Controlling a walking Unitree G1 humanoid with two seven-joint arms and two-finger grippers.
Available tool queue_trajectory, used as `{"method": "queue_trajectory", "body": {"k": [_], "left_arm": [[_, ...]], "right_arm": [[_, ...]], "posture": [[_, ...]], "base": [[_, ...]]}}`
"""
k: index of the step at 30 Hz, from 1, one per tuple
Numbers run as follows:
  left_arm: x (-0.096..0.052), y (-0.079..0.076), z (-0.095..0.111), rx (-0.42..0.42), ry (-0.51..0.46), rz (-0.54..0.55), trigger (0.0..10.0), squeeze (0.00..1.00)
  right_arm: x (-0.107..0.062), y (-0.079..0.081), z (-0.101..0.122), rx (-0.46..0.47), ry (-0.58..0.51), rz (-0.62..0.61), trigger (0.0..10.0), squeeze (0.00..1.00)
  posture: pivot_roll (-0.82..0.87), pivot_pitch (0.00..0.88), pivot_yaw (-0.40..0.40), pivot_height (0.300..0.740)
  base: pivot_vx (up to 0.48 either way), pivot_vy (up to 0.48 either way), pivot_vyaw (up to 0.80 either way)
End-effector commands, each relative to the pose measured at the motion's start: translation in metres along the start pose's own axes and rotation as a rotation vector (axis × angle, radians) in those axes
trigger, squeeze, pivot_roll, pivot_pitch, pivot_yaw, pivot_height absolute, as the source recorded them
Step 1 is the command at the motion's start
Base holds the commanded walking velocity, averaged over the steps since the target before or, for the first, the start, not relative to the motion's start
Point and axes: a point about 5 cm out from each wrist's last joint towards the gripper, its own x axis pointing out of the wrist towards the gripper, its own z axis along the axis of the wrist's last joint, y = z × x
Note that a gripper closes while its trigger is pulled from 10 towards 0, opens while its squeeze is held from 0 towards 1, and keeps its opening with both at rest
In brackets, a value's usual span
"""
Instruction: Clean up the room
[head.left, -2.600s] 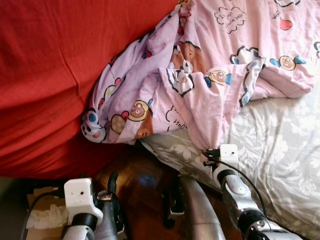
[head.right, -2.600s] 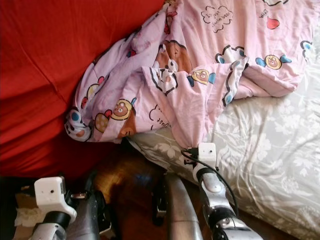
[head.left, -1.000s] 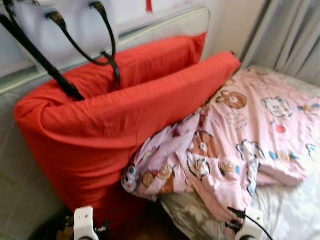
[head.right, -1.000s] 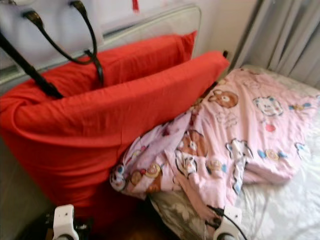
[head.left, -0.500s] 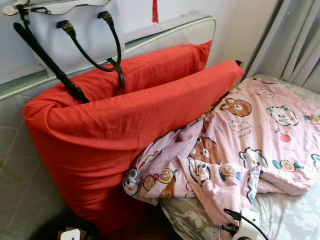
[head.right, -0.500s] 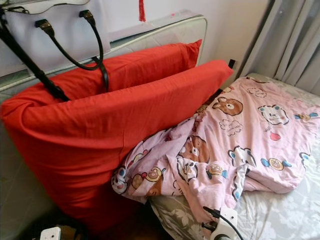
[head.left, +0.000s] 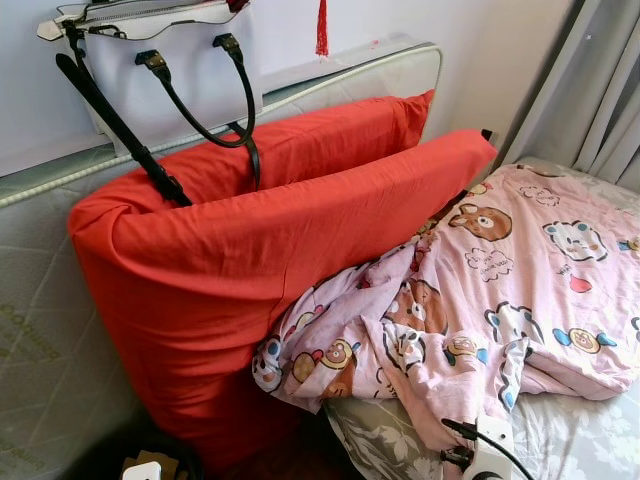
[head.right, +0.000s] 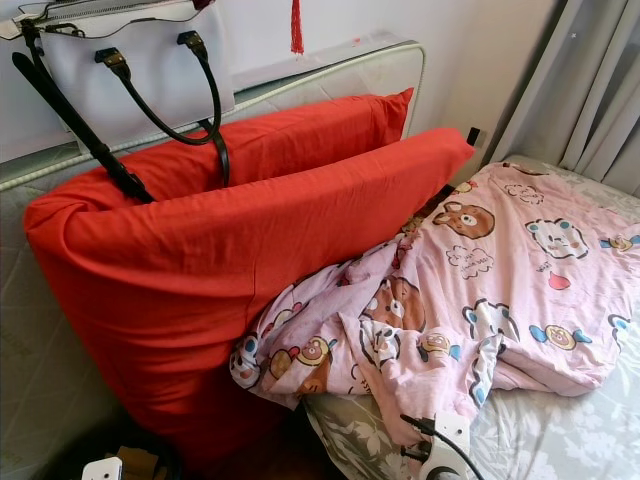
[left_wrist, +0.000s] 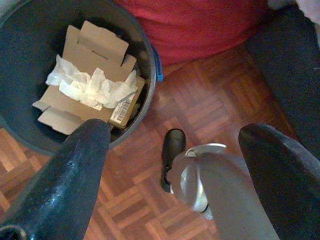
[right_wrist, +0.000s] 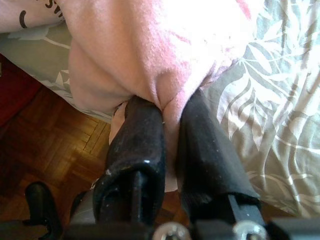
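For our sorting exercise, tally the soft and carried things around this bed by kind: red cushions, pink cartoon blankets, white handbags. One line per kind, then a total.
Red cushion: 1, folded over on itself.
Pink cartoon blanket: 1, its corner pinched by the right gripper.
White handbag: 1.
Total: 3

One folded red cushion (head.left: 250, 250) (head.left: 330, 140), one pink cartoon-print blanket (head.left: 480, 300), one white handbag (head.left: 170, 70) with two black handles, one bed (head.right: 560, 440), one dark bin (left_wrist: 145, 65) holding one cardboard box (left_wrist: 95, 45) and one crumpled tissue (left_wrist: 92, 85)
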Motion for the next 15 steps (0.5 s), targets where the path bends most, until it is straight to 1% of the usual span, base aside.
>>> {"method": "queue_trajectory", "body": {"k": [1,3,5,7,9,15], "left_arm": [[-0.0001,-0.0016,-0.0017,0.018,0.009,-0.006,10.0,0.0],[0.0001,-0.0016,-0.0007,0.021,0.004,-0.008,10.0,0.0],[0.0001,-0.0014,-0.0004,0.025,0.002,-0.011,10.0,0.0],[0.0,-0.0015,-0.0006,0.028,0.003,-0.013,10.0,0.0],[0.0001,-0.0018,-0.0003,0.032,0.003,-0.016,10.0,0.0],[0.0002,-0.0021,0.0003,0.041,0.0,-0.023,10.0,0.0]], "right_arm": [[0.001,-0.0011,0.0047,-0.017,-0.009,-0.008,10.0,0.0],[0.0014,-0.002,0.0083,-0.024,-0.026,-0.022,10.0,0.0],[0.0014,-0.0046,0.0093,-0.033,-0.029,-0.037,10.0,0.0],[0.0012,-0.006,0.0095,-0.048,-0.035,-0.04,10.0,0.0],[0.0009,-0.008,0.0079,-0.04,-0.028,-0.049,10.0,0.0],[0.0009,-0.0075,0.0077,-0.055,-0.026,-0.047,10.0,0.0]], "posture": [[0.0,0.0,-0.049,0.74],[-0.01,0.0,-0.041,0.74],[-0.01,0.0,-0.039,0.74],[-0.02,0.0,-0.036,0.74],[-0.02,0.0,-0.034,0.74],[-0.01,0.0,-0.032,0.74]], "base": [[0.0,0.0,0.0],[0.0,0.0,0.0],[-0.27,0.0,0.0],[0.0,0.0,0.0],[0.0,0.0,0.0],[0.0,0.0,0.0]]}}
